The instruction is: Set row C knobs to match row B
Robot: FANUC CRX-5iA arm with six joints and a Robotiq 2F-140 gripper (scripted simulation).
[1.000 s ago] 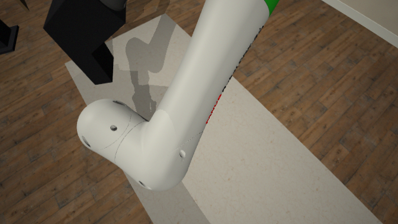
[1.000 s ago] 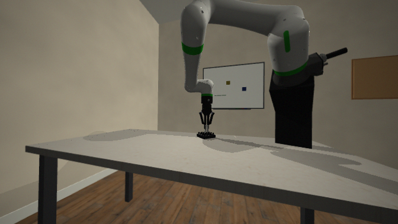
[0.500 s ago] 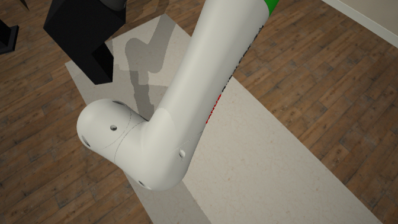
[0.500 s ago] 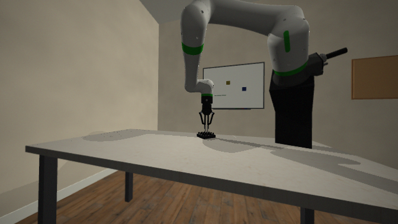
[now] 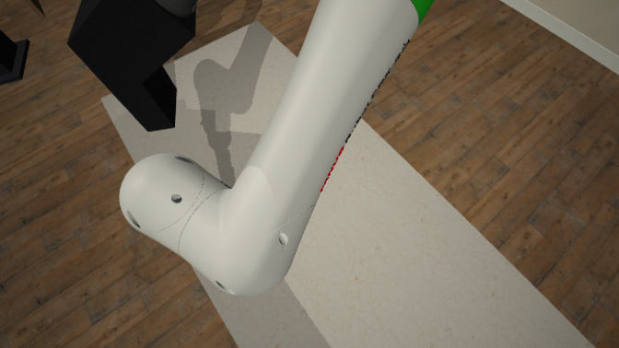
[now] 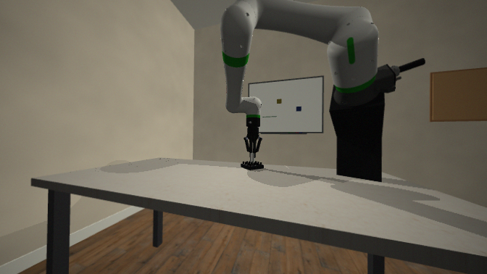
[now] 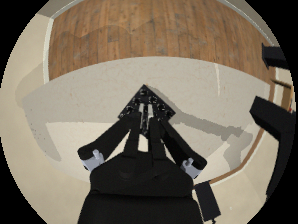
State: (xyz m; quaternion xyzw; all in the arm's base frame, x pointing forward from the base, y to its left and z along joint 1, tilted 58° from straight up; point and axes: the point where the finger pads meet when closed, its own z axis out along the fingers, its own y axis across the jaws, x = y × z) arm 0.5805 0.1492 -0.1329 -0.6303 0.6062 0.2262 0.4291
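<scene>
Knob box (image 6: 252,167) (image 7: 159,99) is sitting on the pale surface (image 5: 414,239) (image 6: 181,188) (image 7: 75,100), directly below the gripper (image 6: 252,162) (image 7: 145,109), and is probably behaving as a stiff, fairly light body that could slide or twist if a knob were binding; its small knobs are likely calling for a centred hold on opposite sides, turning about their own axes without sideways push. Farther out, the jaws are standing nearly together, tips reaching down among the knobs; whether they are clamping one, I cannot tell.
</scene>
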